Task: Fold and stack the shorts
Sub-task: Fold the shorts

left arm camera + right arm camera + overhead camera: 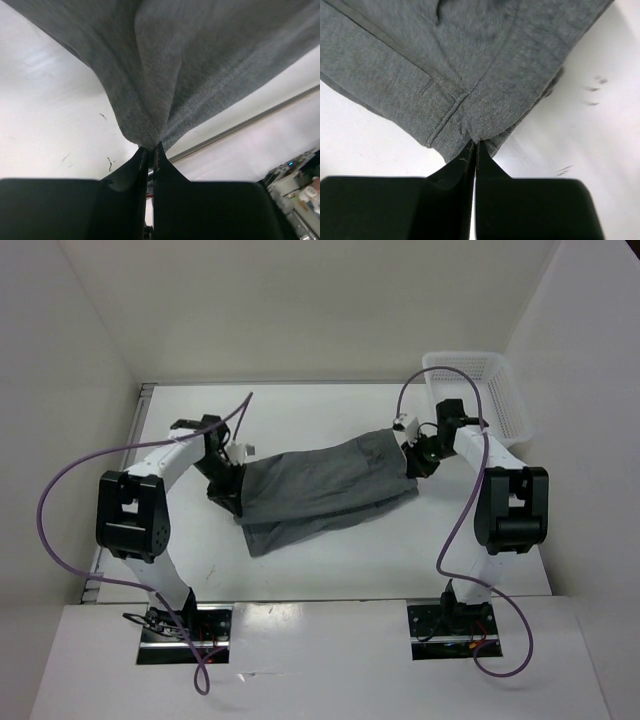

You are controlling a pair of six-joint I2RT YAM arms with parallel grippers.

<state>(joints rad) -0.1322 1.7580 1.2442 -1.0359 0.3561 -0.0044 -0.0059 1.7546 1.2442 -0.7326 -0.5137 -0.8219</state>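
The grey shorts (320, 490) stretch across the middle of the table between both arms, their lower edge sagging toward the front. My left gripper (228, 490) is shut on the left end of the shorts (165, 75); the fabric bunches into a pinch at the fingertips (150, 148). My right gripper (415, 458) is shut on the right end of the shorts (470, 65), near a stitched seam, with the cloth meeting the fingertips (475, 145). Both ends look lifted slightly off the table.
A white mesh basket (478, 390) stands at the back right corner, just behind the right arm. Purple cables loop from both arms. White walls enclose the table on the left, back and right.
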